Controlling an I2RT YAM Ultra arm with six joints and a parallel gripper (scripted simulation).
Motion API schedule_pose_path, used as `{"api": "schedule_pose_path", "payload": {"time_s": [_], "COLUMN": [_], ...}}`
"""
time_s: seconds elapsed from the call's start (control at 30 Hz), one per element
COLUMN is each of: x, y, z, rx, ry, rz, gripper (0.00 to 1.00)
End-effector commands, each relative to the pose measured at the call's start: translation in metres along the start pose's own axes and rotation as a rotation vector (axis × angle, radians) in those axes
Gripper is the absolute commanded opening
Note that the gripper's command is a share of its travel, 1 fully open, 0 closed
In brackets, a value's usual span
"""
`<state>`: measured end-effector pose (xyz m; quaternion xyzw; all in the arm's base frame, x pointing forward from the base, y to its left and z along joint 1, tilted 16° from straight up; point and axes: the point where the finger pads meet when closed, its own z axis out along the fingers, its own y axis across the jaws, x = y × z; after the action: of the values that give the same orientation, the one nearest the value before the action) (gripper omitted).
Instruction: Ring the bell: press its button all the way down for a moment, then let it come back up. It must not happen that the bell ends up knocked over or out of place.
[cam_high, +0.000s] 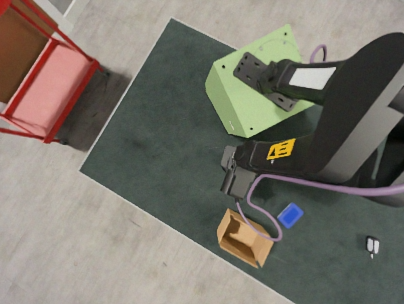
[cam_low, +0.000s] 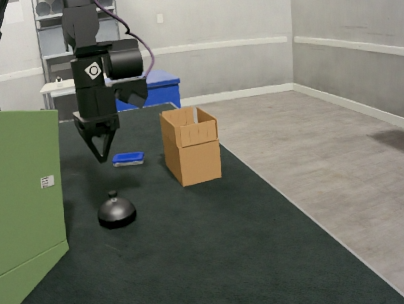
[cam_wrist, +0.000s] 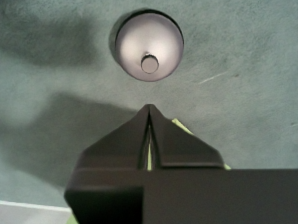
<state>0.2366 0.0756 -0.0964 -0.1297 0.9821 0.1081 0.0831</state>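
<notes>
The bell (cam_low: 116, 212) sits on the dark green mat (cam_low: 200, 240), a low black dome with its small button (cam_low: 113, 193) standing up on top. The gripper (cam_low: 102, 156) hangs in the air above the bell and a little behind it, pointing straight down, not touching the button. Its two fingers are pressed tight together into one wedge, with nothing between them; from the wrist camera the closed tip (cam_wrist: 148, 107) ends just short of the bell (cam_wrist: 149, 46), with bare mat between them.

Around the bell there is some clutter. A large light green box (cam_low: 30, 195) stands close on one side of the bell, under the arm's base. An open cardboard box (cam_low: 191, 146) stands on the other side, well apart from the bell. A flat blue block (cam_low: 128, 158) lies on the mat beyond the bell, just past the gripper. None of these sits between the gripper and the button.

From above, the arm hides the bell; a purple cable (cam_high: 260, 205) loops from the wrist over the cardboard box (cam_high: 243, 238). A red cart (cam_high: 75, 97) stands off the mat, far from the bell.
</notes>
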Motion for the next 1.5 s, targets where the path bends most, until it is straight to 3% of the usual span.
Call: {"api": "schedule_pose_path", "payload": {"time_s": [0.0, 0.57, 1.47], "x": [-0.019, -0.019, -0.018], "y": [0.000, 0.000, -0.001], "z": [-0.008, -0.008, 0.027], "rx": [-0.003, -0.003, 0.004], "ry": [-0.047, -0.048, -0.034], "rz": [-0.017, -0.017, -0.009], "gripper": [0.00, 0.00, 0.00]}}
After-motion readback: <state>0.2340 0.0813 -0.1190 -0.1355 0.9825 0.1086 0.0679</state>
